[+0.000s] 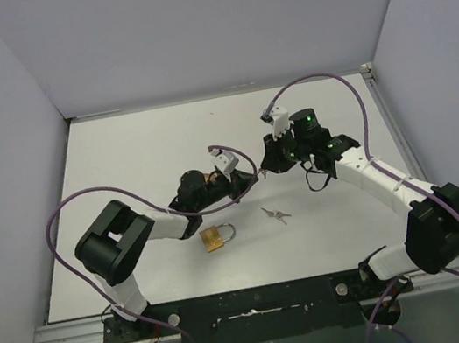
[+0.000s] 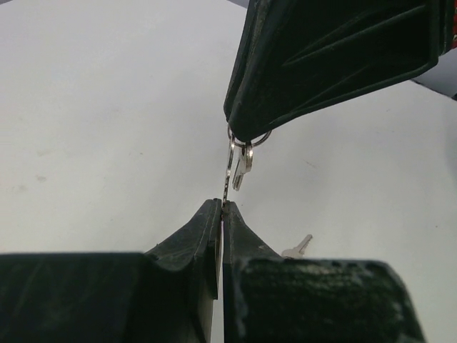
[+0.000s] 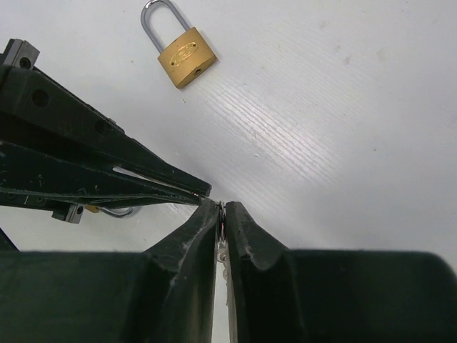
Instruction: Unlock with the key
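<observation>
Now your left gripper [image 2: 222,206] is clamped on the key [image 2: 229,168] blade, just beyond the padlock [image 3: 184,57]; your right gripper [image 3: 221,211] pinches its ring. Spare keys [image 1: 275,214] lie right of the padlock.

At bottom centre, the right gripper [image 3: 221,209] pinched a key ring [image 3: 223,213] between nearly closed jaws. The left gripper [image 3: 198,194] reached in from the left, its tips just beside the ring. A brass padlock [image 3: 184,57] lay on the white table [image 3: 343,128] at upper left.
</observation>
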You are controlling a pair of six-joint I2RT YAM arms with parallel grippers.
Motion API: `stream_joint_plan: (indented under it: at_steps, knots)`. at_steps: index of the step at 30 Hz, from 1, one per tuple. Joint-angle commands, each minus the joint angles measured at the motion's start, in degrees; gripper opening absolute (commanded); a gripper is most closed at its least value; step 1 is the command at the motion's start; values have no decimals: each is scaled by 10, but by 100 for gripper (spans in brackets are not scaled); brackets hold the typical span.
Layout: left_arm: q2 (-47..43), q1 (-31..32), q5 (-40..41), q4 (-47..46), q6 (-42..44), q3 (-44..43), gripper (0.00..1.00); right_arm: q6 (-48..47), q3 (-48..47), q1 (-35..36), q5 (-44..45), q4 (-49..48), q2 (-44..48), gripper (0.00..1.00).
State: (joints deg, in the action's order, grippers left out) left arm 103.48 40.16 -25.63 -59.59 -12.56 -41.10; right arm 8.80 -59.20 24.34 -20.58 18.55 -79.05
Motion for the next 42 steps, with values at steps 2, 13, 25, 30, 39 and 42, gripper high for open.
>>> stream_joint_plan:
  at_steps: [2,13,25,30,39,42]
  knots:
    - [-41,21,97,55,91,-12,0,7,1,-4,2,-7,22,16]
    - [-54,67,188,78,205,-10,0,26,6,-14,4,-8,36,32]
    - [-65,116,274,-11,400,30,0,125,14,-56,-47,-28,15,52]
    - [-43,145,335,-38,493,30,0,168,32,-63,-74,-67,17,54]
    - [34,184,429,-163,661,24,0,207,55,-75,-95,-89,26,54]
    - [65,192,443,-212,704,23,0,215,58,-83,-108,-91,28,54]
